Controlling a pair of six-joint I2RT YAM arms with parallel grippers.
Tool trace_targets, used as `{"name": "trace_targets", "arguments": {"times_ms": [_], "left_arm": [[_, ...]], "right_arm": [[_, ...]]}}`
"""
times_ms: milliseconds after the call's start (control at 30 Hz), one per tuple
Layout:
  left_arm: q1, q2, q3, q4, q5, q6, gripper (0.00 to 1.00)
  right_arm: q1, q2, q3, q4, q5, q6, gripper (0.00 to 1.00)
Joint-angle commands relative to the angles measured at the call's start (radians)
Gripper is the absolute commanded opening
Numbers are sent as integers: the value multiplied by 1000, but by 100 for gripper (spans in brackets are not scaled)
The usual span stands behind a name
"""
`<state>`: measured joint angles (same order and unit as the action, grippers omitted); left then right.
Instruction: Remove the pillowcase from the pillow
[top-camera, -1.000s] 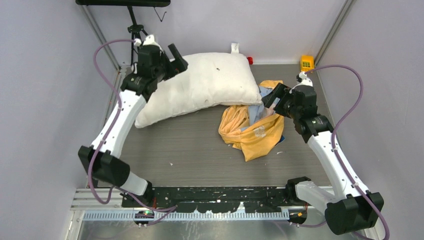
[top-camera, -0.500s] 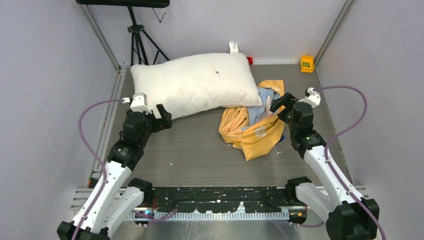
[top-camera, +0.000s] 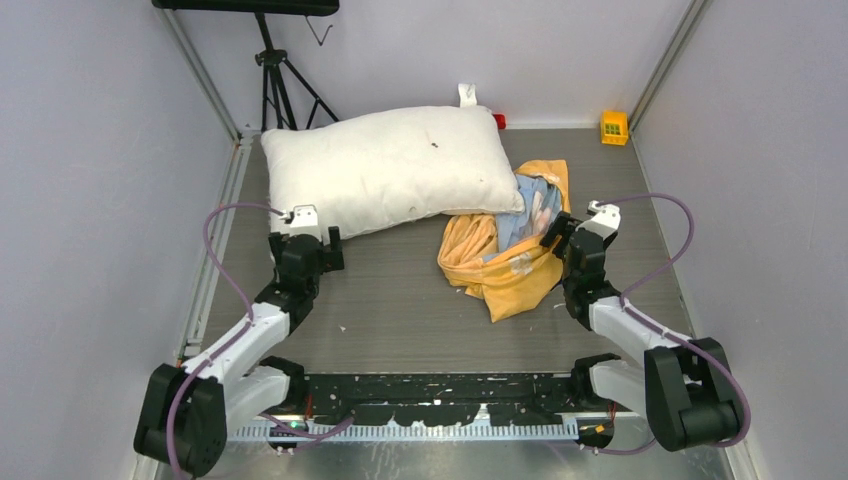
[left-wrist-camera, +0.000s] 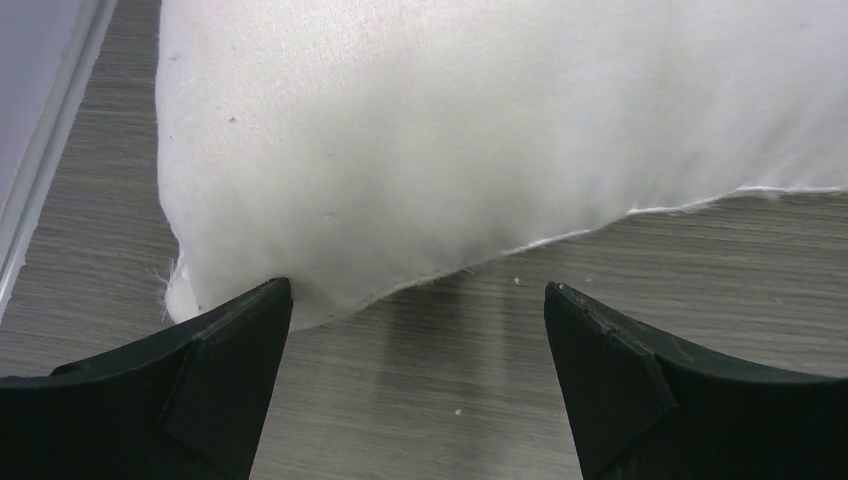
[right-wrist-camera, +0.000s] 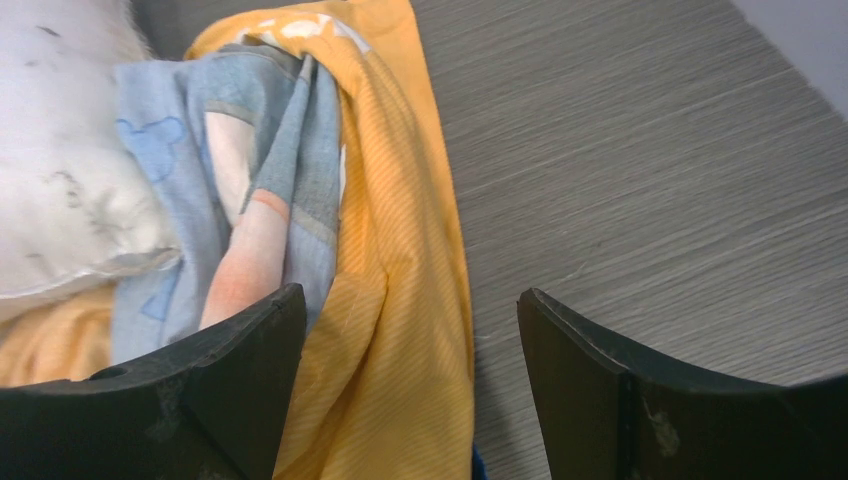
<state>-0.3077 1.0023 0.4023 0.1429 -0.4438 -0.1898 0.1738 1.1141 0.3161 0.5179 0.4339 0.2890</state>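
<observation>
So, left claw (top-camera: 310, 240) and right claw (top-camera: 560, 232) both wide open, empty; the pillowcase (top-camera: 510, 262) sits center-right, just left of the right one.

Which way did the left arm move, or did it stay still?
Yes, it moved. The left arm pulled back from the tripod toward the table's near edge, stopping beside the pillow.

Pale lilac walls (top-camera: 90, 150), grey woodgrain tabletop (top-camera: 400, 300) (black tripod (top-camera: 269, 58) behind).
</observation>
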Motion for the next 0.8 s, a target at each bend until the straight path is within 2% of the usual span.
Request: {"name": "trace_targets", "arguments": {"times_ms": [0,67,100,200,300,433,467,500,567,600,633,667,700,767], "left_arm": [[43,87,-70,337,-49,100,100],[84,145,-130,495,2,101,100],[105,180,-144,564,13,100,100],[122,225,-105,535,77,130,96],[131,281,-72,552,64,139,96],[141,355,-54,648,71,174,96],[142,374,-59,680,99,184,96],[150,415,-72,746,146,215,97],[164,535,-90,901,182,235,97],[168,580,-90,964,154,232,98],[169,556,-78,923,135,216,100],[176,527,-52,806,134,197,100],[186,534,-48,787,153,195,100],[189,563,-70,893,149,195,100]], "right_arm": [[1,85,4,252,100,-155,82],[1,100,30,223,85,-187,82],[0,127,30,263,87,-217,82],[0,221,17,316,123,-227,83],[2,266,-4,367,72,-242,83],[-36,409,19,493,114,-225,85],[-49,401,32,439,97,-203,85],[-79,382,46,379,44,-178,83],[-119,414,45,415,4,-147,82],[-132,427,27,444,5,-126,82],[-132,455,17,507,14,-138,80],[-131,447,21,479,18,-133,78],[-132,437,26,450,12,-124,74],[-132,452,21,492,13,-136,69]]}}
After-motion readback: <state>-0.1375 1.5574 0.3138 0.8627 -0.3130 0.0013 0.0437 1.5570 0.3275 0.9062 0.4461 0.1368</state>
